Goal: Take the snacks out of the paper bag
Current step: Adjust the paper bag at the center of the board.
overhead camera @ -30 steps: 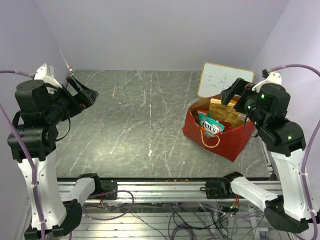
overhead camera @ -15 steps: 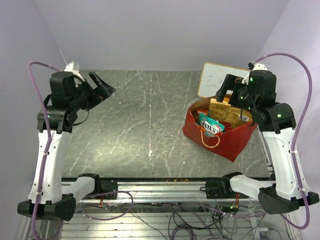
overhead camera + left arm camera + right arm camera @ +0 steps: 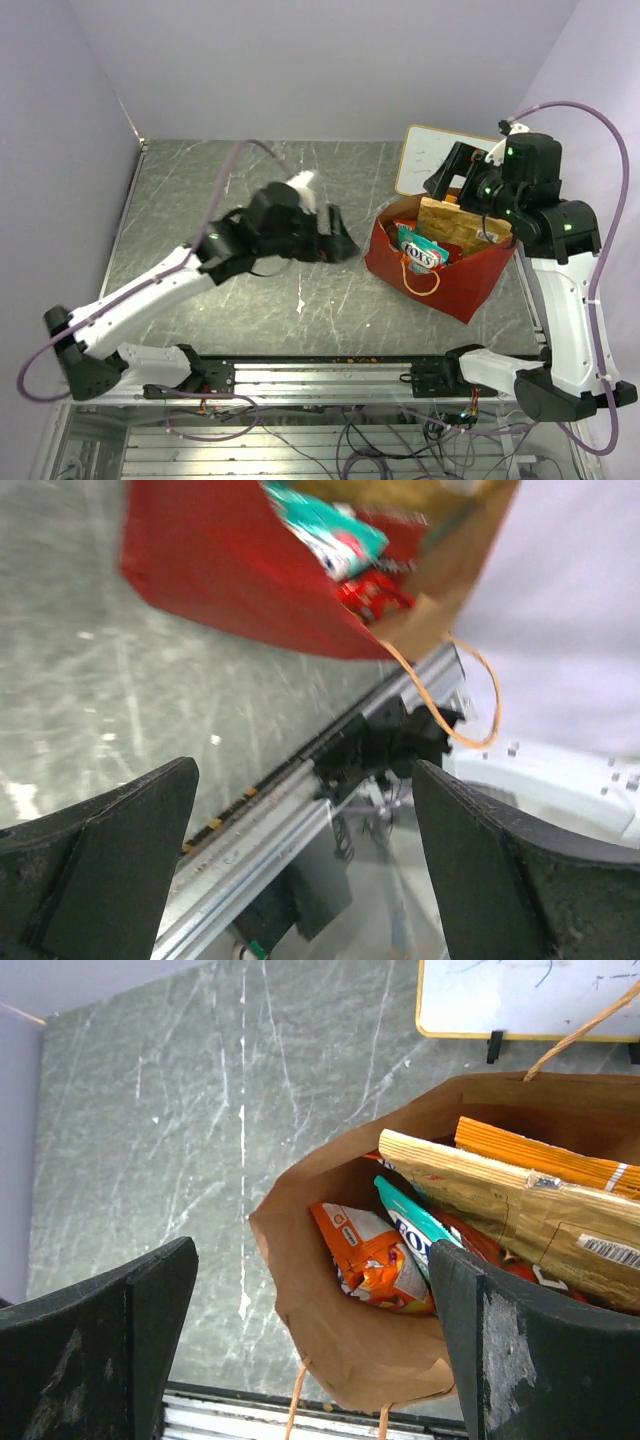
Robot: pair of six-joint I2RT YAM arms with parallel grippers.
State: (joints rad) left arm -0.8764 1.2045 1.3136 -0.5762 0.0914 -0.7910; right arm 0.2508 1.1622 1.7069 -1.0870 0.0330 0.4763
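The left hand (image 3: pixel 336 244) has swung in from the far left corner and now hangs high over the counter (image 3: pixel 250 180), wide open and empty, just beside the bag (image 3: pixel 450 285). The snacks (image 3: pixel 372 1260) all sit inside the bag, none out yet. Above its far rim the right hand (image 3: pixel 452 182) has edged inward, also open and empty, so a first reach looks close.

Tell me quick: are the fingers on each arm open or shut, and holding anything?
Left gripper: open, holding nothing, near the bag.
Right gripper: open, holding nothing, above the bag's mouth.
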